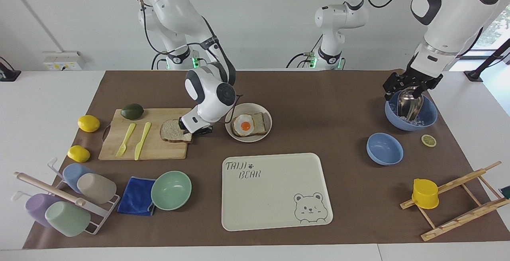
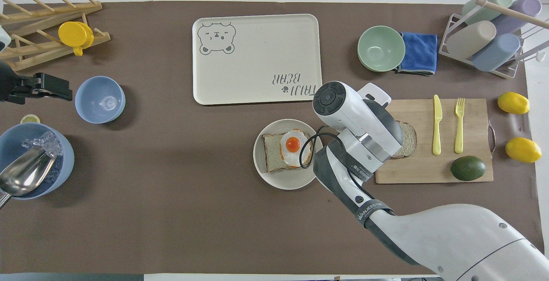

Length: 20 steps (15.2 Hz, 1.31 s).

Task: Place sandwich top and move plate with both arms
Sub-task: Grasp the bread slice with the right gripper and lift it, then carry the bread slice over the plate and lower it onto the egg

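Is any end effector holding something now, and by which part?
Left end effector, over the bowl, holds nothing. Right end effector is at the bread edge beside the plate; a hold cannot be told.

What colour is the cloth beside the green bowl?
The cloth is deep blue; the overhead view shows it best.

- We see the right arm's wrist (image 2: 358, 122) covering most of the brown bread slice (image 2: 409, 137) on the cutting board (image 2: 433, 167).
- The egg-toast plate (image 2: 274, 176) sits just beside it.
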Motion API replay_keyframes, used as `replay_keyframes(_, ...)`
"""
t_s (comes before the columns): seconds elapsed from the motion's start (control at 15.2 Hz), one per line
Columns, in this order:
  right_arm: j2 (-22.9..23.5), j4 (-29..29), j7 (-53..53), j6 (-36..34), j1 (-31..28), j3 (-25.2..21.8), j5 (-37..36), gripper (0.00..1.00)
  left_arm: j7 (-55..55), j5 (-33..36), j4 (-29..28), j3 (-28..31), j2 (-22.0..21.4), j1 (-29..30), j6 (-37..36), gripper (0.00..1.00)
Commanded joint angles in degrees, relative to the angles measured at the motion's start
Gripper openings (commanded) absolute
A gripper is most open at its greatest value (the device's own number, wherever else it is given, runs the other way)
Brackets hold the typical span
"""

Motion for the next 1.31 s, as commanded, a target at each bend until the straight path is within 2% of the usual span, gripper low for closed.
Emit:
replay_keyframes(0.0,0.6,4.8,0.9,-5.1,-0.1,0.7,-0.3,0.0,0.1,0.5,-1.7,-0.4,-1.6,0.5,-0.4,1.0)
replay_keyframes(0.2,2.2,11.2,0.6,-12.0,4.2,0.8,0.0,0.0,0.3,0.5,-1.7,-0.4,-1.6,0.6,-0.1,1.0)
replay_keyframes(0.46,6.7,25.1,0.0,-24.3,9.2,0.9,3.3,0.0,0.3,0.5,-1.7,-0.4,-1.6,0.5,-0.1,1.0)
replay_keyframes(0.59,8.1,29.5,-0.4,-27.2,13.5,1.5,3.4,0.0,0.6,0.5,-1.8,-0.4,-1.6,0.5,-0.1,1.0)
replay_keyframes(0.98,8.7,29.3,3.6,-20.3,19.3,1.5,8.2,0.0,0.1,0.5,-2.0,-0.4,-1.6,0.6,0.5,1.0)
replay_keyframes(1.25,9.2,28.6,6.8,-14.8,19.5,1.5,10.3,0.0,0.1,0.5,-2.0,-0.4,-1.6,0.6,0.4,1.0)
